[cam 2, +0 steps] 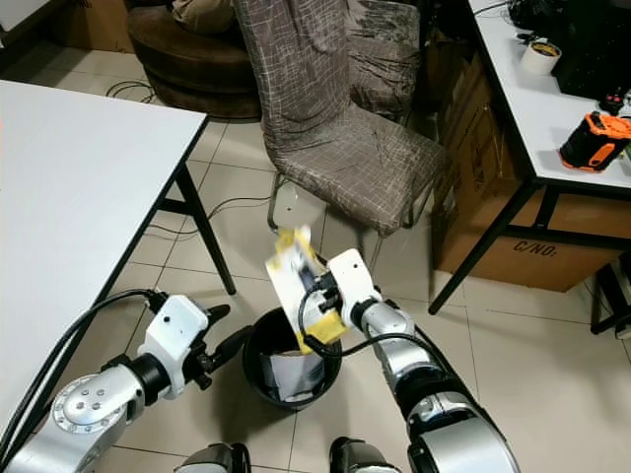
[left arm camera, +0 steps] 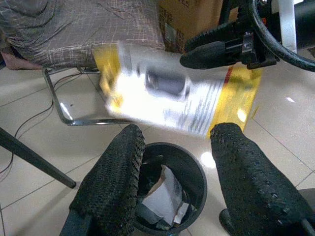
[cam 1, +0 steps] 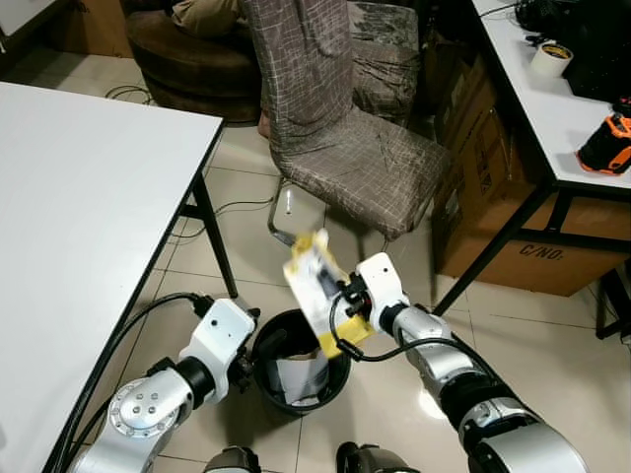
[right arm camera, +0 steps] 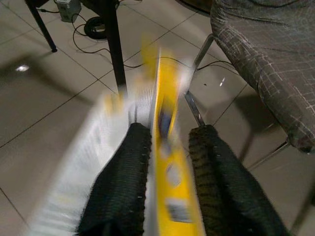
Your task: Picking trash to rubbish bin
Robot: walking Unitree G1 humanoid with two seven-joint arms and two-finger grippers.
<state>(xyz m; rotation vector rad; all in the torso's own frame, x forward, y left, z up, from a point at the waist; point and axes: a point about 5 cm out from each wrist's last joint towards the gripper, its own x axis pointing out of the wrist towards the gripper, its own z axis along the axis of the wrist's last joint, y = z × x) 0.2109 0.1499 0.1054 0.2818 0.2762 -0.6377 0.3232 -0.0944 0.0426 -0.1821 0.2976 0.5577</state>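
Observation:
A flat yellow and white package (cam 1: 317,291) hangs tilted over the open black rubbish bin (cam 1: 296,404), which stands on the tiled floor. My right gripper (cam 1: 337,298) is shut on the package's yellow edge; in the right wrist view both black fingers (right arm camera: 130,162) press on the blurred package (right arm camera: 165,113). My left gripper (cam 2: 225,333) is open, low beside the bin's left rim, holding nothing. Its wrist view shows the bin (left arm camera: 194,164) below the package (left arm camera: 172,98), with crumpled white paper (left arm camera: 165,196) inside.
A grey fabric chair (cam 1: 365,168) stands just behind the bin. A white table (cam 1: 79,227) is on the left with a black leg (cam 1: 215,236) near the bin. On the right, another table (cam 1: 537,108) stands over a cardboard box (cam 1: 513,246).

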